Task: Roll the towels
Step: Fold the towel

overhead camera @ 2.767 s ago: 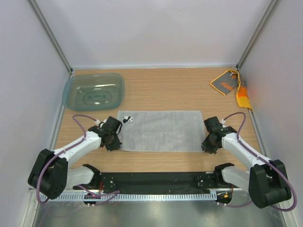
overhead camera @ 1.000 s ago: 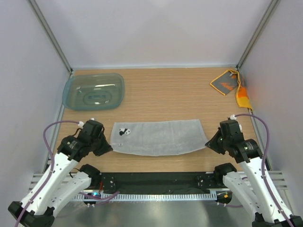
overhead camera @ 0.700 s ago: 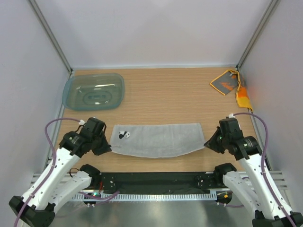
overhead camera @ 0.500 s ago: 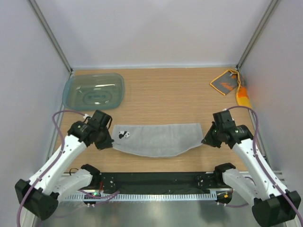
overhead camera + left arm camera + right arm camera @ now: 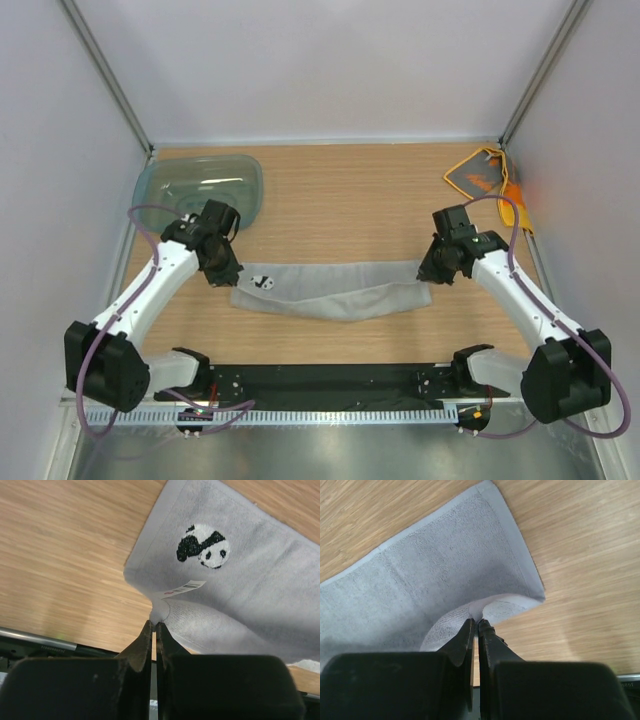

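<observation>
Pale wooden table (image 5: 340, 195) under me, and here I am with left claw (image 5: 154, 626) and right claw (image 5: 474, 622) each pinched tight on one end of the grey towel (image 5: 330, 292), stretched across mid-frame, orange towel (image 5: 478, 176) lying at upper right.

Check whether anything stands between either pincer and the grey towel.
Nothing visible does. The left pincer and the right pincer are each shut directly on the grey towel, one at each end.
</observation>
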Tool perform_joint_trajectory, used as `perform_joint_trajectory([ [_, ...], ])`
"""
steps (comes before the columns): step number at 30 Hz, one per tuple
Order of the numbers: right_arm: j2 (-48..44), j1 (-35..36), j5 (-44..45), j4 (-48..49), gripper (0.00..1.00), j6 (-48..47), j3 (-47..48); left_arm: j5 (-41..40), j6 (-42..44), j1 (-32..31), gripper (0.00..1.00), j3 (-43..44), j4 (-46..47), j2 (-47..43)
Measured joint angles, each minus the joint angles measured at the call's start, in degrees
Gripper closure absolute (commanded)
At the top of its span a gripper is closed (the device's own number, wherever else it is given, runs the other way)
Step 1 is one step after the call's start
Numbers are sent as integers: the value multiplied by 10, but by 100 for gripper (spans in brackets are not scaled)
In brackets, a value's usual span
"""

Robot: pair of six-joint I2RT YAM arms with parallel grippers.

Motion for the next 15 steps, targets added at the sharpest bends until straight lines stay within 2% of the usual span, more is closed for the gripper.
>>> perform_joint_trajectory([
  [15, 102, -7, 9, 49, 99, -24, 44, 0, 49, 26, 100, 61, 40, 127],
])
